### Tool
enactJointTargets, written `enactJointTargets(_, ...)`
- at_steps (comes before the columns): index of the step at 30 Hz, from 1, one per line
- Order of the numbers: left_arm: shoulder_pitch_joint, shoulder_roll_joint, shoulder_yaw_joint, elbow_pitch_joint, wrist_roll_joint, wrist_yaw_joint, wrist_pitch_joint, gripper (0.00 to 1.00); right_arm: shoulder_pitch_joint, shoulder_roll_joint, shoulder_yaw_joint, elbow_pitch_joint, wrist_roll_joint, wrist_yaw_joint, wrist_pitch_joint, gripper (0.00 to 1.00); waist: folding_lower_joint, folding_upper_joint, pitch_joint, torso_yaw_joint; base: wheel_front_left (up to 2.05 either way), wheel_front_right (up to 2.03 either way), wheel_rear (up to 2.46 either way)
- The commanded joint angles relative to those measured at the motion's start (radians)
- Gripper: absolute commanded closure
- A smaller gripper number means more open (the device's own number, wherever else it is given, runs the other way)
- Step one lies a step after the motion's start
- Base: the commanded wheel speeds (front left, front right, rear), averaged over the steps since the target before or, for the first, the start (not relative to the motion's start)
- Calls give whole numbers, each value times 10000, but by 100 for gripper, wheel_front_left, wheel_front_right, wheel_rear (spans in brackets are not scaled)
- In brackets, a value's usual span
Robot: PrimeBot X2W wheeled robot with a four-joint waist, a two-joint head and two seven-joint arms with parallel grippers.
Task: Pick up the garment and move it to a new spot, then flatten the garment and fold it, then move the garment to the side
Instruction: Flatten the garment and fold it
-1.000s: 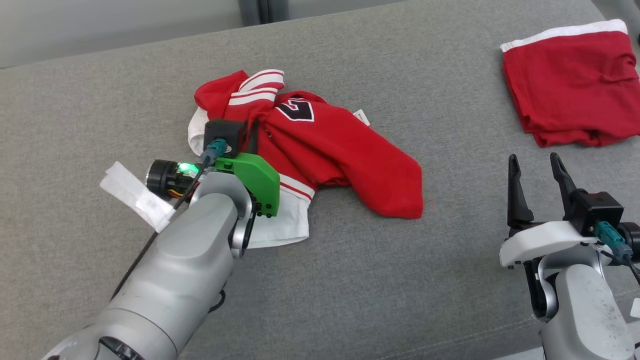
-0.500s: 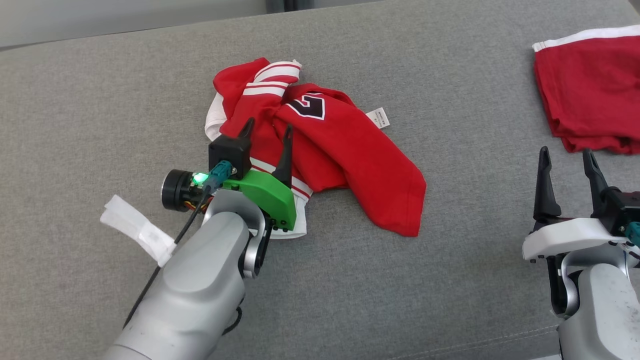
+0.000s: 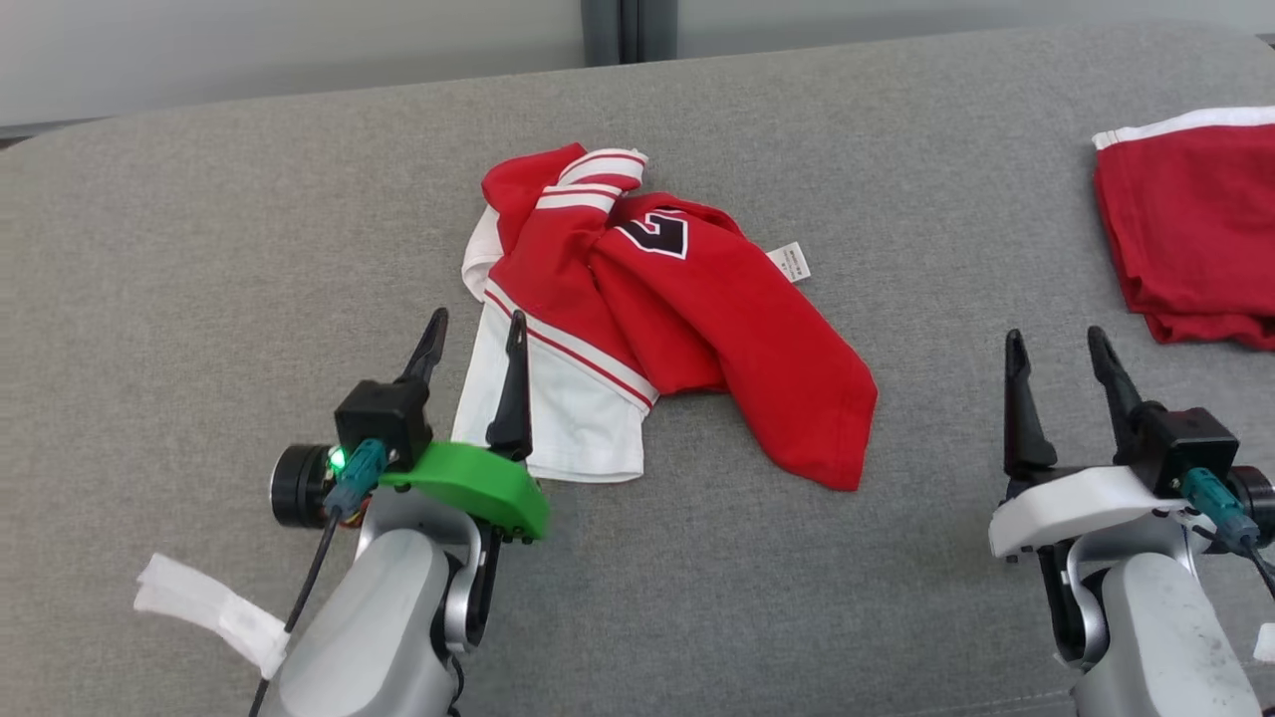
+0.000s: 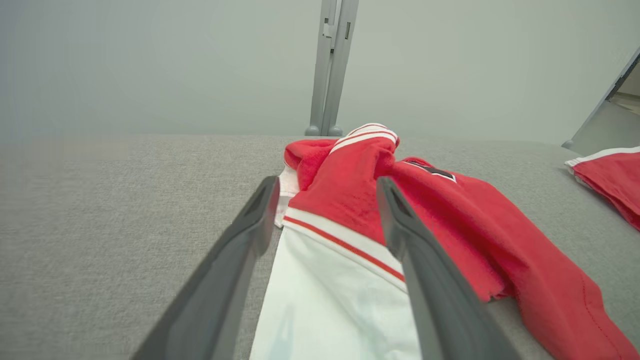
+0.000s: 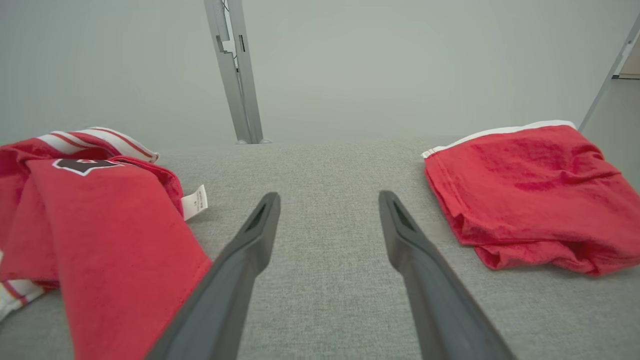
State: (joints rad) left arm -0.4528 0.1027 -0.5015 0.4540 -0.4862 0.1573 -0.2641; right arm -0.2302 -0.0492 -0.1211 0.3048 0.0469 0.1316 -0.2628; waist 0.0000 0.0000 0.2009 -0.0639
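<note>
A crumpled red garment (image 3: 697,319) with white stripes, a white panel and a black number patch lies in a heap at the middle of the grey cushion; it also shows in the left wrist view (image 4: 450,235) and the right wrist view (image 5: 110,235). My left gripper (image 3: 476,329) stands open just in front of its white panel, fingers apart and holding nothing, with the white cloth between them in the left wrist view (image 4: 325,187). My right gripper (image 3: 1056,344) is open over bare cushion to the garment's right, also seen in its own view (image 5: 327,200).
A second red garment (image 3: 1190,234) with a white band lies folded at the far right (image 5: 530,190). The grey cushion (image 3: 249,249) ends at a pale wall with a metal post (image 3: 628,18) behind. White tape (image 3: 204,609) hangs off my left forearm.
My left gripper opened, let go of the garment and drew back toward me. The garment now lies free with its white panel spread out. The camera view shifted; the right gripper stayed open.
</note>
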Motion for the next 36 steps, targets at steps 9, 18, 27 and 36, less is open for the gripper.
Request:
enactJointTargets(9, 2115, -184, 1364, -752, 611, -339, 0, 0, 661, -27, 881, -104, 520, -19, -27, 0, 0, 0, -1225, 637, 0, 0, 0)
enactJointTargets(18, 3369, -401, 2066, -1151, 1021, -561, -2, 0, 1191, -34, 1596, -81, 946, -19, -27, 0, 0, 0, -1692, 885, 0, 0, 0)
enactJointTargets(27, 3613, -489, 2285, -1278, 1201, -663, -1, 0, 1145, -27, 2007, 68, 1097, -19, -27, 0, 0, 0, -1792, 924, 0, 0, 0)
enactJointTargets(36, 3605, -512, 2353, -1219, 1261, -734, -1, 0, 1083, -27, 2063, 149, 1078, -19, -27, 0, 0, 0, -1765, 910, 0, 0, 0)
